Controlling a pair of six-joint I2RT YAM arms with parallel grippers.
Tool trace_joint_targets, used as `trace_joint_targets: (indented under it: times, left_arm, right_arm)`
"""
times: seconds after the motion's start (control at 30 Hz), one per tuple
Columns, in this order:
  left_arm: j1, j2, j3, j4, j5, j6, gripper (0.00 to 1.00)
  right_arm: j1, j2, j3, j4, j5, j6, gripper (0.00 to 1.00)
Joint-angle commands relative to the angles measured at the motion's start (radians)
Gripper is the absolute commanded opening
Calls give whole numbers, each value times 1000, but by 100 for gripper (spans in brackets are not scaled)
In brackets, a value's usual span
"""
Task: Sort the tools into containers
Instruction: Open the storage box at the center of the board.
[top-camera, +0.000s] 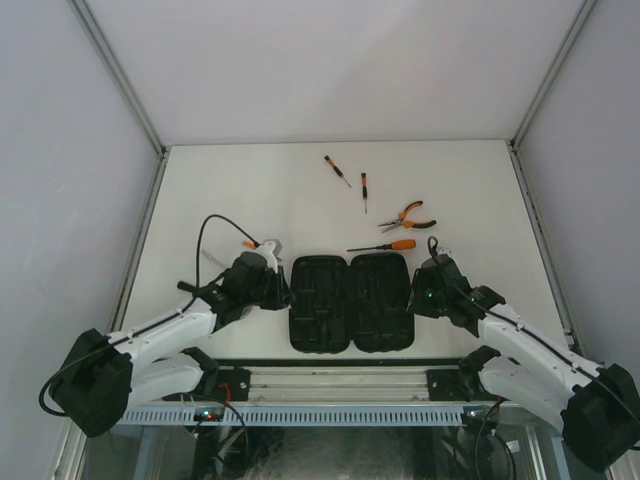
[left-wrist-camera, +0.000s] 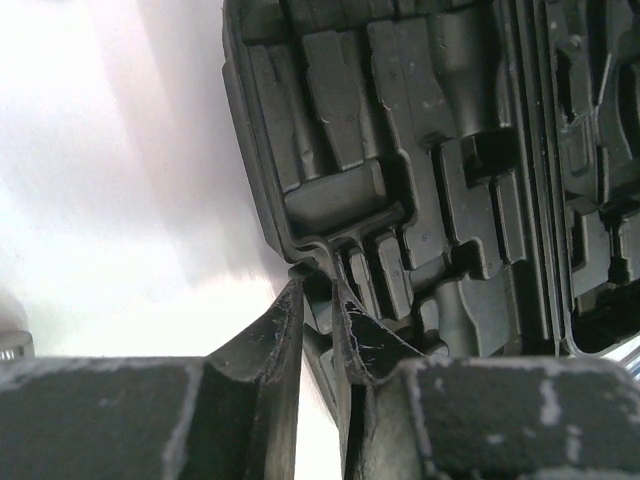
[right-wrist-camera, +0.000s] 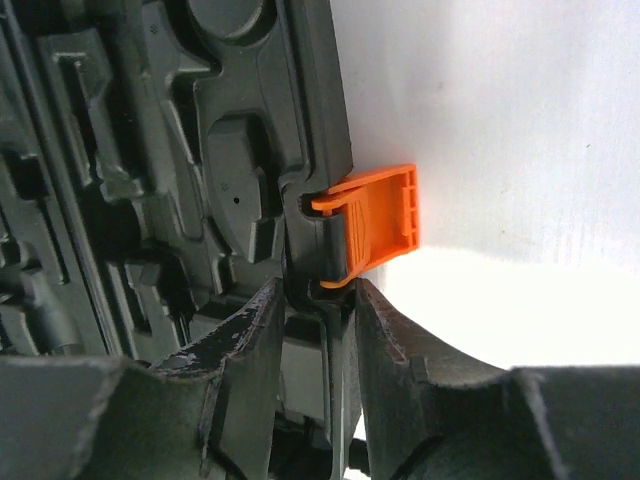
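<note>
The black plastic case (top-camera: 350, 300) lies open at lower centre, its moulded slots showing. The left tool (left-wrist-camera: 318, 292) pinches its left rim. The right tool (right-wrist-camera: 320, 288) clamps the right rim beneath the orange latch (right-wrist-camera: 380, 215). The screwdrivers (top-camera: 364, 190) and pliers (top-camera: 408, 215) lie above on the open white surface (top-camera: 230, 200).

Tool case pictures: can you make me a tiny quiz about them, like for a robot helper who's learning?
1. True or false: the black plastic tool case with moulded slots lies open.
2. What sits just beyond the right end effector? A: small orange plastic latch; B: hammer; C: pliers.
3. Fill in: the left end effector pinches the case's ____.
Key: 1 true; 2 A; 3 rim.
</note>
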Motion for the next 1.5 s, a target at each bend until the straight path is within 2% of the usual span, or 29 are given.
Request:
trace_joint_targets:
  times: [0.0,0.3,0.5,0.67,1.07,1.23,1.3,1.47]
  left_arm:
    - [-19,-53,-43,-17,31,-9,21]
    - [-26,-49,-81,-16,30,-27,21]
    - [-27,-96,-86,-62,25,-37,20]
    - [-41,-78,-86,-60,32,-43,20]
    - [-41,65,6,0,7,-43,18]
    - [-40,107,57,-3,-8,-33,21]
    - [-40,106,75,-15,-17,-30,23]
    - [-36,72,90,-48,-54,-30,35]
  right_arm:
    - [52,-68,6,-3,-5,61,33]
    - [115,-38,-51,125,-101,102,33]
    - [197,-41,-67,41,-11,166,36]
    - [196,-28,-99,44,54,189,38]
    - [-21,150,-37,209,-35,31,39]
    - [-80,186,26,203,-43,-34,44]
    - [-93,178,44,186,-45,-52,47]
    - [-101,113,52,128,-23,-67,57]
